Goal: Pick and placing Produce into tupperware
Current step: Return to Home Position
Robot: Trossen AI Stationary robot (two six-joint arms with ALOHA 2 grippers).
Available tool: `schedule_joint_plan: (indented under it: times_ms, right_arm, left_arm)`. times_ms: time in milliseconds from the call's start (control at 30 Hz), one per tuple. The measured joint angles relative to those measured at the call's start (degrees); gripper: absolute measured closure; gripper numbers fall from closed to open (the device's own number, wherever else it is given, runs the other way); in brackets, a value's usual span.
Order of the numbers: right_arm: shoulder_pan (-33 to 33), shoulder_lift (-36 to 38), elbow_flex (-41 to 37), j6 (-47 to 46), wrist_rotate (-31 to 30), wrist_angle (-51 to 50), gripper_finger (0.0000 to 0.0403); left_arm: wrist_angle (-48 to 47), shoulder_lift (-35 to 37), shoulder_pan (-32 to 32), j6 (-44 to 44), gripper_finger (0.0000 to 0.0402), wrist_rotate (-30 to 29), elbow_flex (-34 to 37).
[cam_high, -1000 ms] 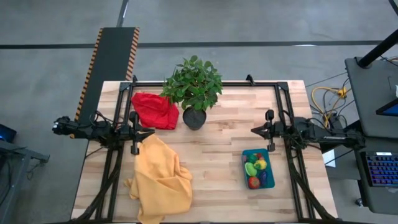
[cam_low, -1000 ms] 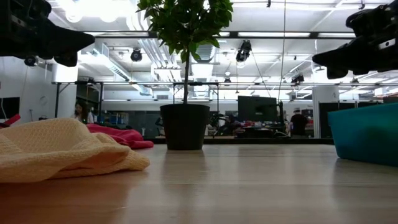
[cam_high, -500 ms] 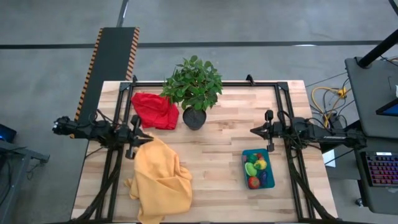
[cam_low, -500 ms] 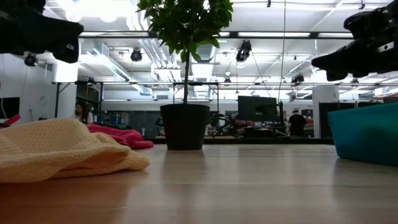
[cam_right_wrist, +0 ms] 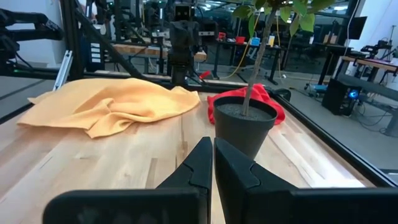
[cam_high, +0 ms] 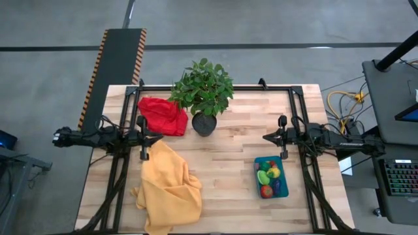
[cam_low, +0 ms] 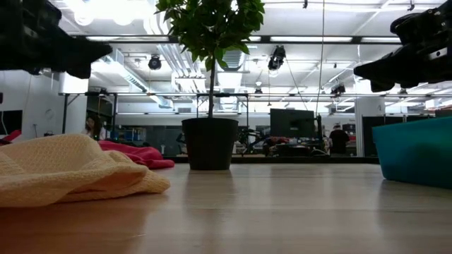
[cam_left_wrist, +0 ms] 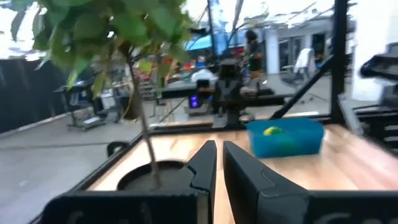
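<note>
A robotics lab, this was: exposed ceiling ducts (cam_low: 133, 58) overhead, monitors (cam_low: 292, 122) on benches behind, bare concrete floor (cam_high: 261, 19), and a hazard-striped ramp (cam_high: 117, 65) beside the wooden worktable (cam_high: 228, 176).

table (cam_high: 222, 163): pale wood, smooth | yellow cloth (cam_low: 63, 166): waffle weave | tupperware (cam_low: 417, 152): teal matt plastic

1. Table (cam_high: 228, 170): light wood planks, which I view from overhead.
2. Red cloth (cam_high: 161, 115): bunched, back left, just beside the pot.
3. Potted plant (cam_high: 204, 123): upright, back middle.
4. Yellow cloth (cam_high: 168, 186): crumpled, front left (the largest item I log).
5. Tupperware (cam_high: 270, 158): teal, front right, well apart from both cloths.
</note>
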State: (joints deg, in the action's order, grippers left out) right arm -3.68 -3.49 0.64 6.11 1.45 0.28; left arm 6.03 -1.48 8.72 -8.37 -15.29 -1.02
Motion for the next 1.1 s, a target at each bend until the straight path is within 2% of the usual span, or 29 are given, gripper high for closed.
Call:
schedule_joint_plan:
  times_ms: [133,267,600,733,1100]
  right_arm:
    - [0.0,0.0,0.0,0.1,0.0,0.0,0.0394]
    - [0.0,0.0,0.0,0.2,0.0,0.0,0.0394]
    - [0.0,0.0,0.0,2.1,0.0,0.4,0.0394]
    - [0.0,0.0,0.0,2.0,0.0,0.3,0.0394]
    - [0.0,0.0,0.0,0.4,0.6,0.6,0.0394]
  left_arm:
    - [-2.5,0.0,-2.7,2.7,0.0387,0.1,0.5]
    - [-2.9,0.0,-3.5,2.4,0.0387,2.8,0.5]
    - [-3.4,-1.0,-5.9,3.5,0.0387,3.2,0.6]
    - [-3.7,-2.7,-6.1,5.1,0.0387,5.6,0.6]
    - [-3.9,-3.6,-6.1,3.5,0.0387,6.6,0.7]
